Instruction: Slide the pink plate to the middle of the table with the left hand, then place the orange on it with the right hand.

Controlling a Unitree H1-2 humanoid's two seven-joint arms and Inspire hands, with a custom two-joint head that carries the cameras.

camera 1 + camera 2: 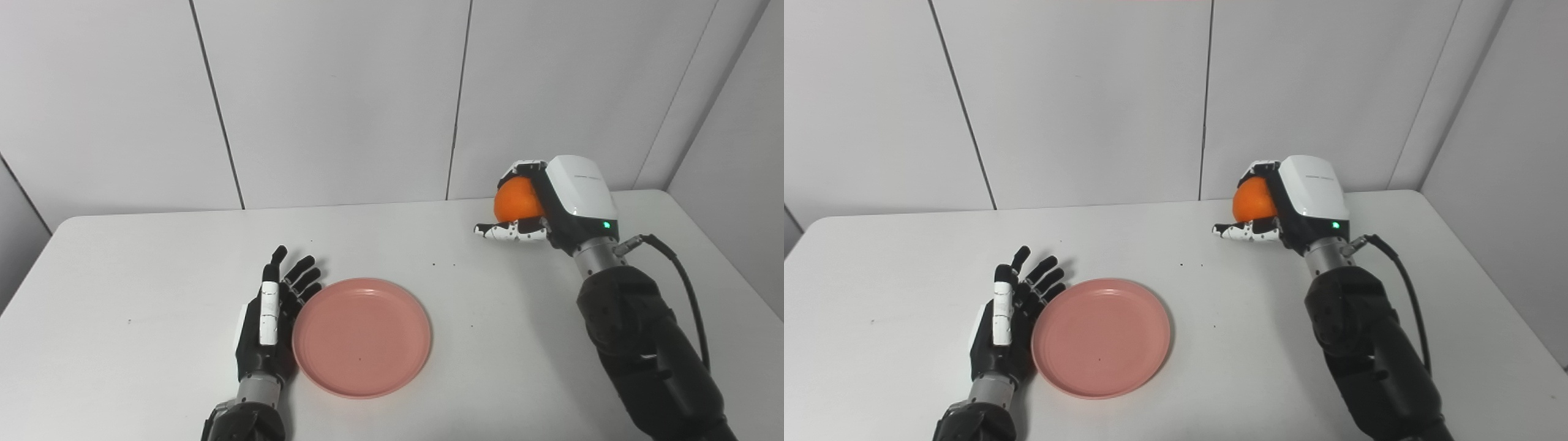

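Note:
The pink plate (361, 335) lies flat on the white table (122, 294), a little left of centre and near the front. My left hand (272, 315) stands on edge against the plate's left rim, open, fingers stretched forward and holding nothing. My right hand (554, 202) is at the back right, shut on the orange (516, 199), which shows between its fingers and palm. The orange is held just above the table, well to the right of and behind the plate.
A grey panelled wall (337, 104) rises right behind the table's far edge. A black cable (686, 288) loops from the right wrist along the forearm. A few tiny dark specks (442, 265) mark the tabletop between the plate and the right hand.

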